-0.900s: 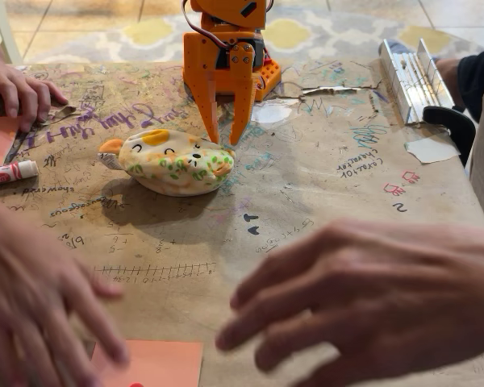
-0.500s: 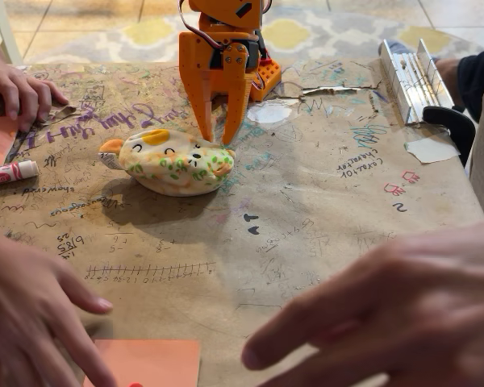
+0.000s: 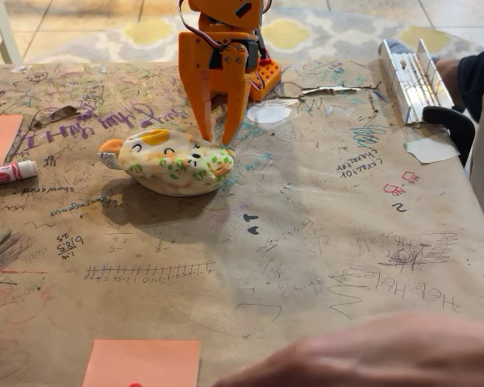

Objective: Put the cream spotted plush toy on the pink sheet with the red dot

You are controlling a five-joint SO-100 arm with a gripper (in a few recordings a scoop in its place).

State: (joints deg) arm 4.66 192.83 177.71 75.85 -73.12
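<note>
The cream spotted plush toy (image 3: 171,162) lies on its side on the brown paper table cover, left of centre, with green spots and orange patches. My orange gripper (image 3: 214,141) hangs just behind the toy's right end, fingers pointing down and slightly apart, nothing between them. The fingertips sit at the toy's upper right edge; whether they touch it is unclear. The pink sheet with the red dot (image 3: 143,364) lies at the bottom edge, the dot right at the frame's lower border.
A second plain pink sheet (image 3: 0,138) lies at the left edge above a marker (image 3: 10,172). A metal rail (image 3: 409,78) and a black clamp (image 3: 450,121) are at the back right. A person's hand (image 3: 371,355) blurs the lower right corner.
The people's hands have pulled away from the left and the foreground, leaving one at the lower right. My gripper narrowed its fingers and shifted slightly left near the toy.
</note>
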